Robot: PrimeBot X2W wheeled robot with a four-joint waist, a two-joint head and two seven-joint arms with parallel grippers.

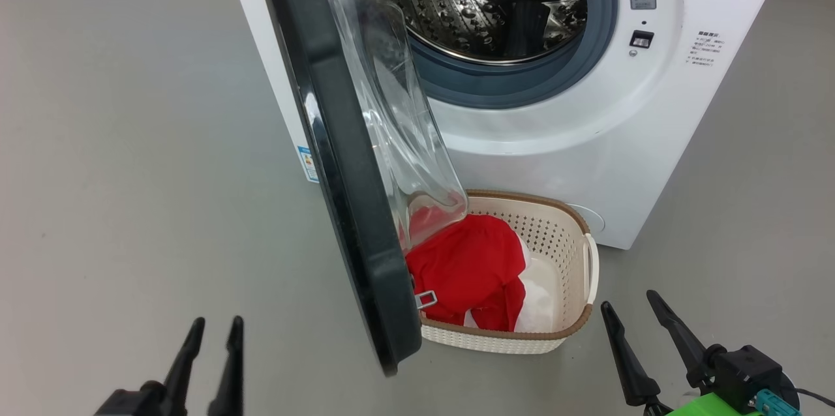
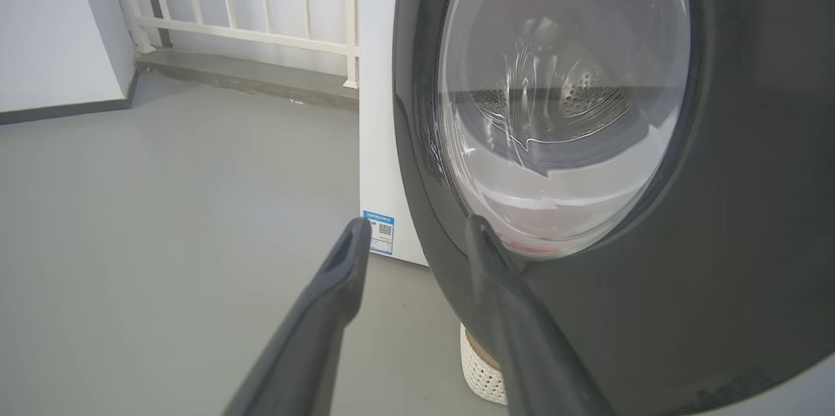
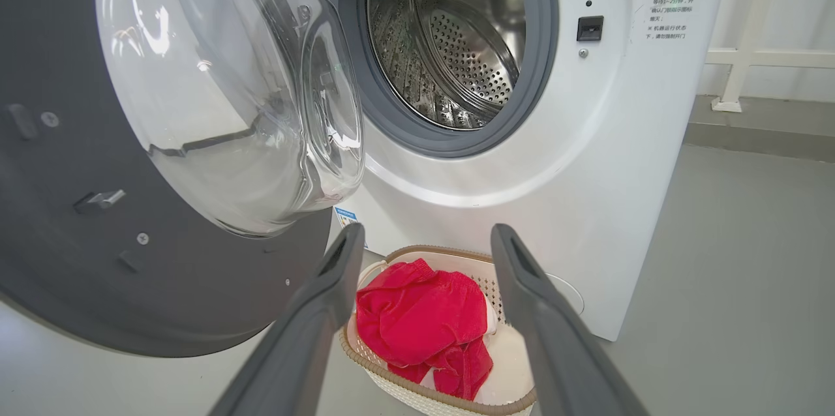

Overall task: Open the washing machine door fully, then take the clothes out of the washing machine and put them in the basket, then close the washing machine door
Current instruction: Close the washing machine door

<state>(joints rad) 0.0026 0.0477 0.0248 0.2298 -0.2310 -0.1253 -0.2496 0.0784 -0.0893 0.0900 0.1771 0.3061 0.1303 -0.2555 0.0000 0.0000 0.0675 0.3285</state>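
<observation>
Your left hand (image 1: 218,319) and right hand (image 1: 628,298) stand parted, empty; red-and-white fabric clothes (image 1: 470,266) lie in the cream perforated basket (image 1: 554,233) beside the black-rimmed glass door (image 1: 326,142).

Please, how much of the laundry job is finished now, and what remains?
Done: the door stands open, the washing machine looks empty, and the red clothes lie in the basket. In hand: nothing is held; the left gripper and the right gripper are both open, the left one facing the door's outer side. Left: closing the door.
</observation>
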